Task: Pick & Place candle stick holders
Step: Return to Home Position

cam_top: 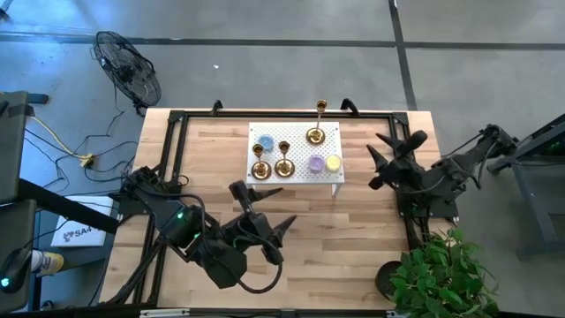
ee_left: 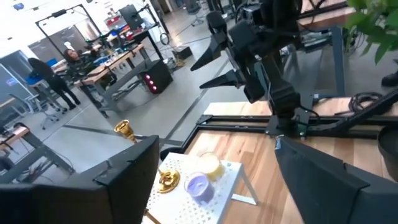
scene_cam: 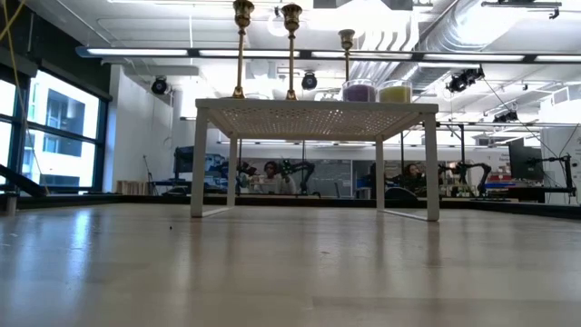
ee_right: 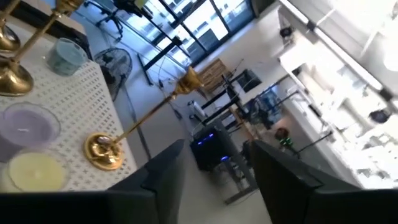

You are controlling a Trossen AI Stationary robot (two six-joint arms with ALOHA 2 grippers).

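High view shows a wooden table [cam_top: 353,230] that fills the middle. The left arm lies over the table's left part, toward the picture's bottom edge. The left gripper [cam_top: 284,205] points toward the shelf, with its jaws wide apart and nothing between them. The right arm stands at the table's right edge. The right gripper [cam_top: 374,166] also points toward the shelf, with its jaws apart and empty. Both grippers are apart from the shelf. A green plant [cam_top: 441,274] is at the table's lower right corner, and a fan [cam_top: 128,66] stands on the floor beyond the upper left corner.

The white perforated shelf [cam_top: 298,150] stands on the table, in the middle of its upper part. All three gold holders stand upright on top of it. The first holder [cam_top: 259,168] and the second holder [cam_top: 283,166] are just beside each other on the shelf's lower left part. The third holder [cam_top: 315,134] is at the upper edge, more to the right. The blue candle [cam_top: 264,141] sits above the first holder. The purple candle [cam_top: 315,163] and the yellow candle [cam_top: 333,162] sit side by side on the lower right part, below the third holder.
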